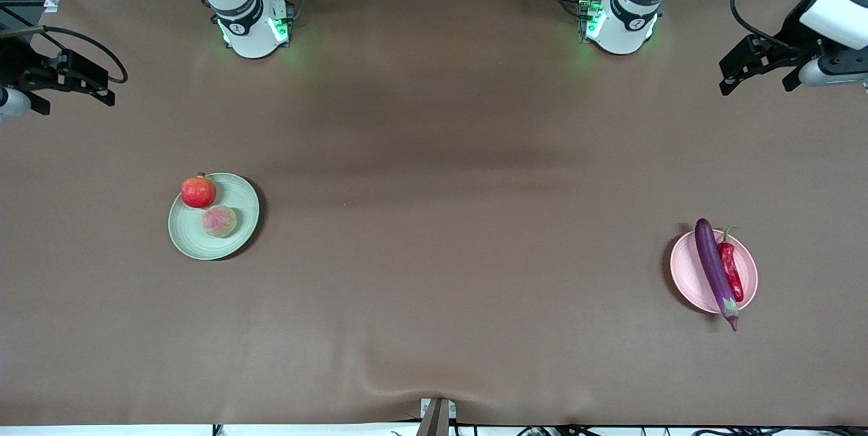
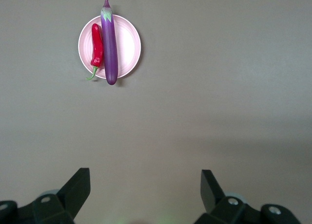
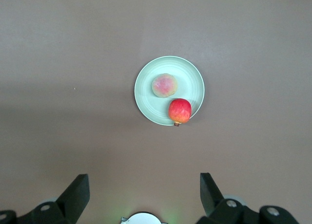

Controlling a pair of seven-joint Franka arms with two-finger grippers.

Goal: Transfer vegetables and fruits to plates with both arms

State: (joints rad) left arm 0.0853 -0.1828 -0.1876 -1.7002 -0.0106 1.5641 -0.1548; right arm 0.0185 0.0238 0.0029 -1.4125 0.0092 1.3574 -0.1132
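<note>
Both fruits are seen on the green plate (image 1: 183, 236), eggplant (image 1: 713, 270) and chili (image 1: 732, 272) on the pink plate (image 1: 685, 273), long axes side by side. The left end effector (image 1: 756, 70) and right end effector (image 1: 78, 83) are held released, empty, at the desk's (image 1: 434, 151) ends.

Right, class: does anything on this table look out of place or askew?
Only one thing: the long glossy purple eggplant is longer than the round pale pink plate, so both ends overhang its rim. The short red chili pepper lies beside it.
</note>
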